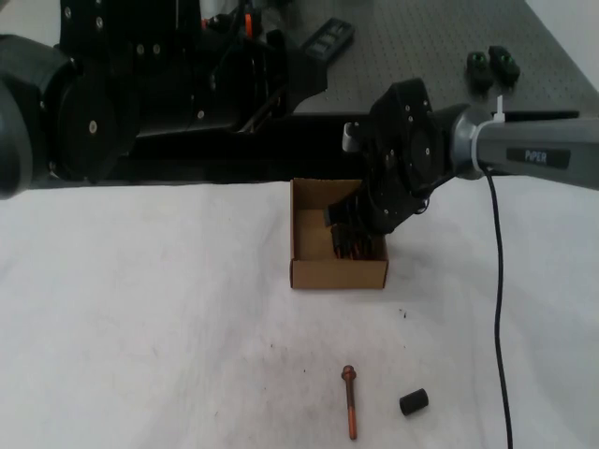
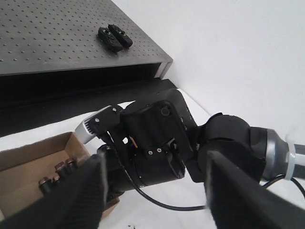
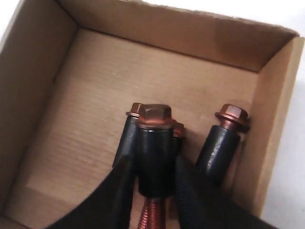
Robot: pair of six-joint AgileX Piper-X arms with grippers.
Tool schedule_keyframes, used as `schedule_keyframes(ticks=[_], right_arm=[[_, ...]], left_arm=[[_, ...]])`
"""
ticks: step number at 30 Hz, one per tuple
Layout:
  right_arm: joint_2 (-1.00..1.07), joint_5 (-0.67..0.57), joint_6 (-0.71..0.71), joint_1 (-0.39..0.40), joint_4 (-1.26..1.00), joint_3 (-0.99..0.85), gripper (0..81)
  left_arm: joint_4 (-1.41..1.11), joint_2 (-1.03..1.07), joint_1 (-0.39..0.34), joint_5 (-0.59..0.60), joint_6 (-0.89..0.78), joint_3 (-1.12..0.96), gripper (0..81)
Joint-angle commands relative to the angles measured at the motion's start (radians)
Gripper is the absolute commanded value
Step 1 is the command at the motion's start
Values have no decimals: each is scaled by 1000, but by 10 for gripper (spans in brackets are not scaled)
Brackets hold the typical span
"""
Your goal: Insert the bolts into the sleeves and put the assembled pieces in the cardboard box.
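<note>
High view: the right gripper (image 1: 354, 238) is down inside the cardboard box (image 1: 309, 273). On the white cloth (image 1: 140, 327), nearer the camera, lie one loose bolt (image 1: 350, 402) and one empty sleeve (image 1: 414, 402), near each other but not touching.

Left wrist view: the left gripper (image 2: 155, 160) holds nothing, its fingers spread apart.

Right wrist view: the right gripper is clamped on an assembled piece (image 3: 155, 143) inside the box, beside at least two finished pieces (image 3: 221, 138).

The task looks mostly done. This piece needs releasing, and one bolt and sleeve remain to join and box.
</note>
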Motion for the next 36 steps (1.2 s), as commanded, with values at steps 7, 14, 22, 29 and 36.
schedule_keyframes(ticks=[7,14,22,29,36], right_arm=[[-134,-42,28,-3,-15,-14,302],[-469,9,24,-3,100,160,302],[-651,-43,19,25,244,424,302],[-529,-5,94,176,264,443,302],[-378,44,209,277,254,443,302]], left_arm=[[-6,-11,-3,-5,3,-7,440],[-6,-11,-3,-5,3,-7,440],[-6,-11,0,-5,8,-7,440],[-6,-11,32,-109,16,-7,440],[-6,-11,67,-109,-29,-7,440]])
